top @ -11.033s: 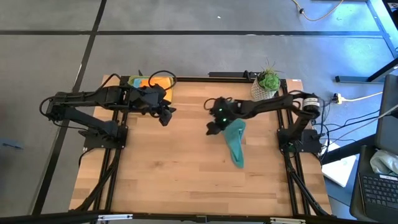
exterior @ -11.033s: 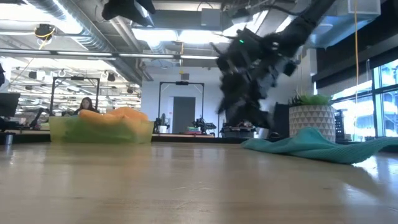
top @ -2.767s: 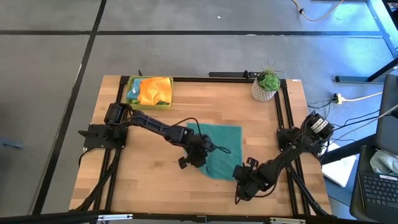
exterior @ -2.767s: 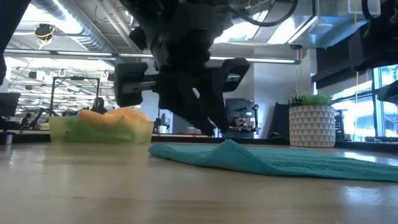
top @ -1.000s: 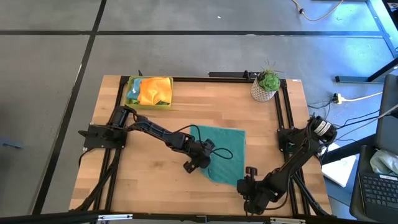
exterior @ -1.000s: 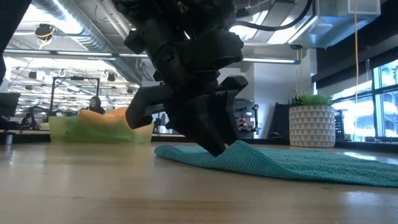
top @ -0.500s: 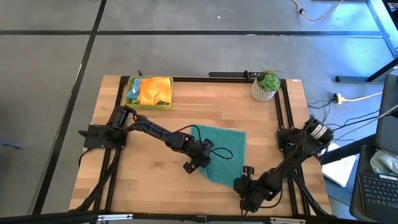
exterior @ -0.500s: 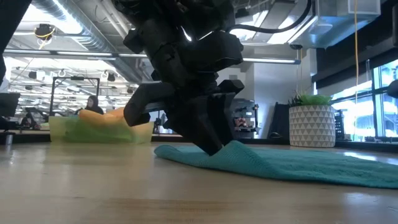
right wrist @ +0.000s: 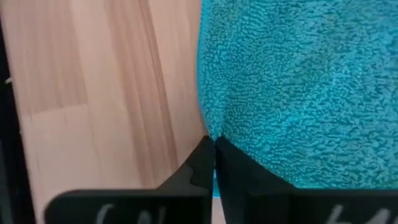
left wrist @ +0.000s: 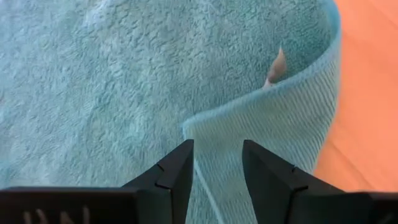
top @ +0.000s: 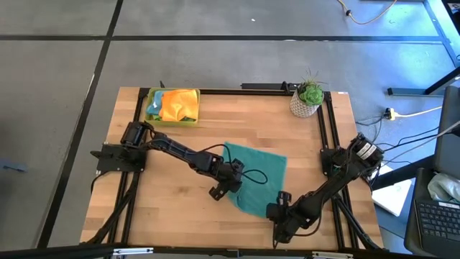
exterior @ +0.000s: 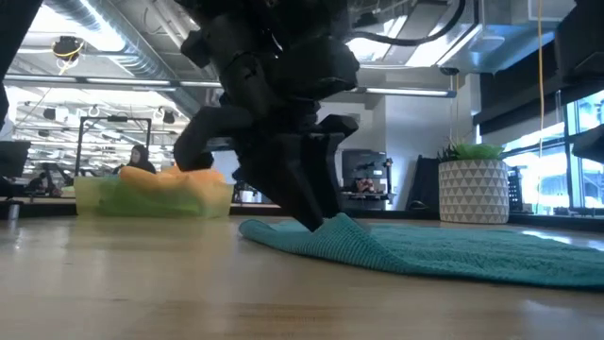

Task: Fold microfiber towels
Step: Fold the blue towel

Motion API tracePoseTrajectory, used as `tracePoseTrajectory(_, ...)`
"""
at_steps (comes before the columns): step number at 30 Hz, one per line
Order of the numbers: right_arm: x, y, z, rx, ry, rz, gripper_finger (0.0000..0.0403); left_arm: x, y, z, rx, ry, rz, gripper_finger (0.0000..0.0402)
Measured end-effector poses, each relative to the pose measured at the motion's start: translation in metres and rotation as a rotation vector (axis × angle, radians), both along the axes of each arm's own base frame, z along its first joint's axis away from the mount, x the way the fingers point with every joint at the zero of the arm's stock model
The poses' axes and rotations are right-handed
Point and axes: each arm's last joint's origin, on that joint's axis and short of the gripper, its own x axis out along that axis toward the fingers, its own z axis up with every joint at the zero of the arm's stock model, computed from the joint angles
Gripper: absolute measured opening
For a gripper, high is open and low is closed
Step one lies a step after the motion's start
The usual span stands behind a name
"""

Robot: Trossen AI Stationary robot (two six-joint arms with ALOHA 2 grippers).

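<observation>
A teal microfiber towel lies spread on the wooden table, right of the middle. My left gripper is at its left near corner, part open at a raised flap of it; the low view shows this as a small ridge under the dark fingers. My right gripper is at the towel's near edge, its fingers shut together at that edge. More towels, orange and light blue, lie heaped in the yellow-green tray. My left gripper holds its two fingers apart at the towel's curled-up corner flap, coming slanting down from the table's left. The flap stands a little off the table, ribbed side out, and the rest of the towel lies flat. My right gripper has its two fingers closed on the towel's near edge, pointing steeply down from above. A strip of teal shows between the fingers. The towel lies on the table beside them; one layer or several, I cannot tell.
The tray stands at the far left of the table. A white patterned pot with a green plant stands at the far right corner. Bare wood lies to the left of the towel and along the near edge.
My right gripper has gone toward the table's near edge and a little down, from above the middle of the table onto the towel's near edge. My left gripper has come down from high up by the tray to the towel's corner, the flap raised.
</observation>
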Motion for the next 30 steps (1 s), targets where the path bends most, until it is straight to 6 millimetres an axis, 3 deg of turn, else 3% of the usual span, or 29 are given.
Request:
tracePoseTrajectory(7, 0.013, -0.004, 0.017, -0.03, 0.025, 0.052, 0.0005, -0.003, 0.008, 0.014, 0.043, -0.023, -0.004, 0.0131)
tracePoseTrajectory(13, 0.023, -0.002, 0.035, -0.039, -0.001, 0.094, 0.0003, 0.003, 0.011, 0.03, 0.017, -0.134, -0.139, 0.0131)
tracePoseTrajectory(18, 0.026, 0.001, 0.045, -0.051, 0.011, 0.095, 0.0003, 0.001, 0.009, 0.027, -0.049, -0.121, -0.278, 0.0131)
tracePoseTrajectory(30, 0.032, 0.001, 0.068, -0.119, 0.019, 0.129, 0.0002, 0.001, 0.008, 0.02, -0.038, -0.114, -0.361, 0.0131)
